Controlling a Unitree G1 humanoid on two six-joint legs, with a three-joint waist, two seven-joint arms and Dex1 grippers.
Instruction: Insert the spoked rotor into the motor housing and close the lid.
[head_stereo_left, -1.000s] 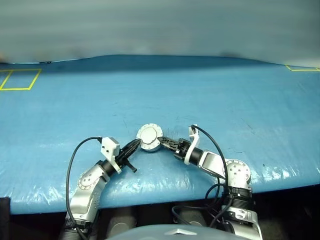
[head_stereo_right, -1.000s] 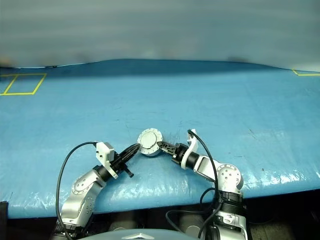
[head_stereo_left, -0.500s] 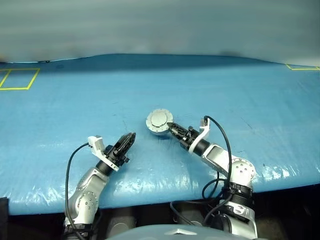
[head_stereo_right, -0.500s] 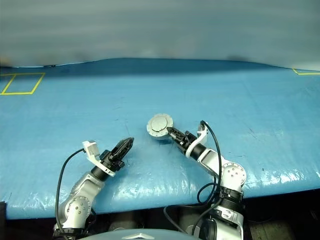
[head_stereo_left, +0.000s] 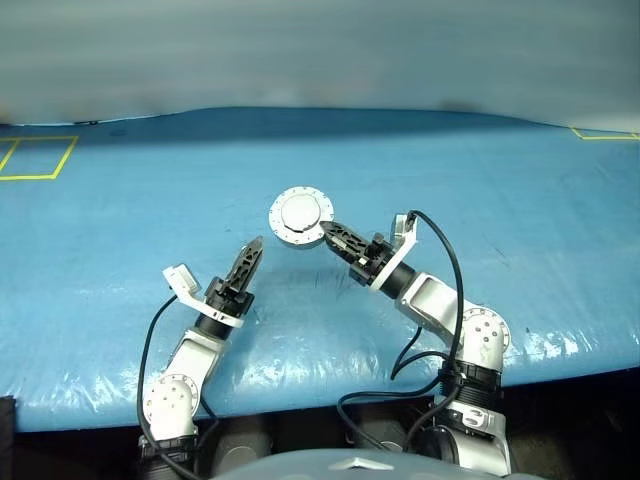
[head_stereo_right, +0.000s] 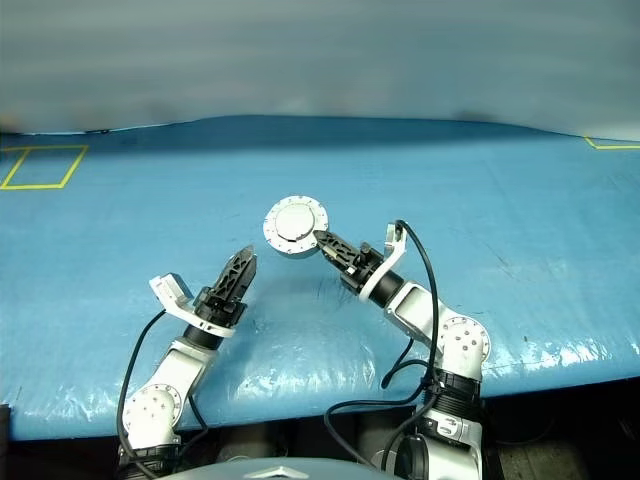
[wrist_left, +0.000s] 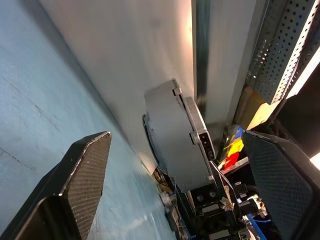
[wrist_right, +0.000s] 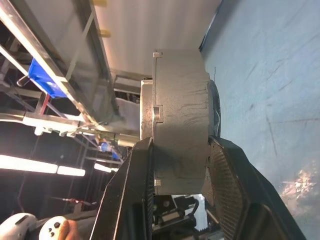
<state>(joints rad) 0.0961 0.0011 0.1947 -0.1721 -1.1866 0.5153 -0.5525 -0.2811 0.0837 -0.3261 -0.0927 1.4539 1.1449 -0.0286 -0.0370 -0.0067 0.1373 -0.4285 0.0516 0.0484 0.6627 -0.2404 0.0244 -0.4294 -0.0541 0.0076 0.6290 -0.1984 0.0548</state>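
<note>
Now the right gripper (head_stereo_left: 327, 231) is clamped on the motor housing (head_stereo_left: 301, 216), one finger on each flat face of the puck, and holds it in the air above the blue counter (head_stereo_left: 480, 210), just left of the scene's middle. The lid (head_stereo_left: 302, 212) is shut on it: its smooth grey outer face with the raised centre circle is turned toward the head camera, ringed by a flange with small dark dots. In the right wrist view the housing (wrist_right: 180, 120) shows edge-on as a thick grey drum pinched between the two black fingers (wrist_right: 131, 200).

The left gripper (head_stereo_left: 250, 255) is apart from the housing, lower and further left, pointing up and toward the far side with its two black fingers spread wide and nothing between them. In the left wrist view those fingers (wrist_left: 82, 175) stand well apart, and the closed housing (wrist_left: 172, 130) sits in the gap beyond them, held from the other side by the right gripper. I cannot see the spoked rotor, so whether it is inside I cannot tell.

Yellow tape outlines (head_stereo_left: 38, 158) mark the counter at its far left.
</note>
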